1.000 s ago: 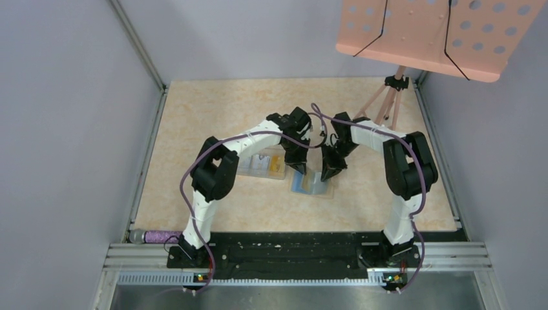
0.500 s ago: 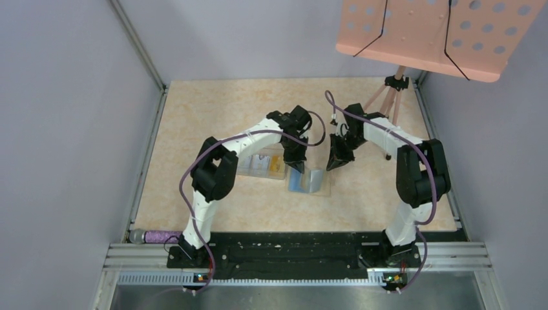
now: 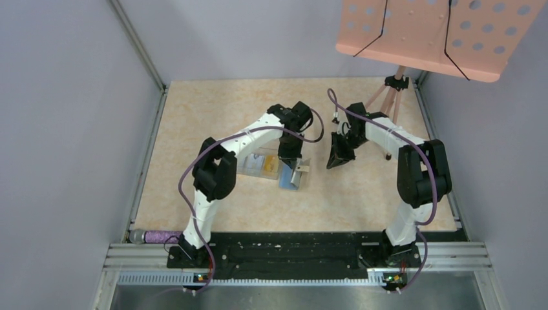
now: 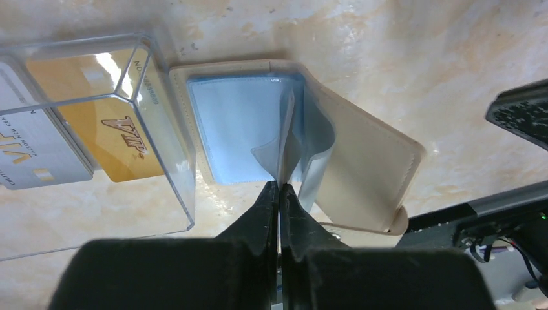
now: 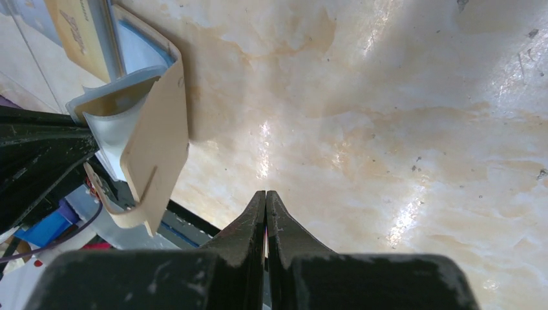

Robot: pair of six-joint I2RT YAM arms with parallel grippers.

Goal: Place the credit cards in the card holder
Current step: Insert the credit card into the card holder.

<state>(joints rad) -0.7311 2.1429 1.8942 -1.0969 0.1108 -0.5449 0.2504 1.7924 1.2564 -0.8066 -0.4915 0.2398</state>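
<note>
A: Anything new?
B: Backed the right pincer (image 5: 265,194) off the card holder (image 4: 362,168), shut on nothing, well to its right. Pinching its blue lining with the left pincer (image 4: 279,187), flap raised.
A: Meaning?
B: Held open for loading. No credit cards (image 4: 97,129) in yet: lying in the clear tray (image 4: 184,187) just left of it, behind the tray wall.

White links (image 3: 249,139), black joints (image 3: 216,174), purple cables (image 3: 187,187); black tapered fingers (image 4: 260,214).

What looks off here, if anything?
The card holder lies half open, tan flap standing up askew. The left pincer is shut on a blue-grey inner sleeve, not a card; the credit cards sit in the clear tray. The right pincer is shut, empty.
</note>
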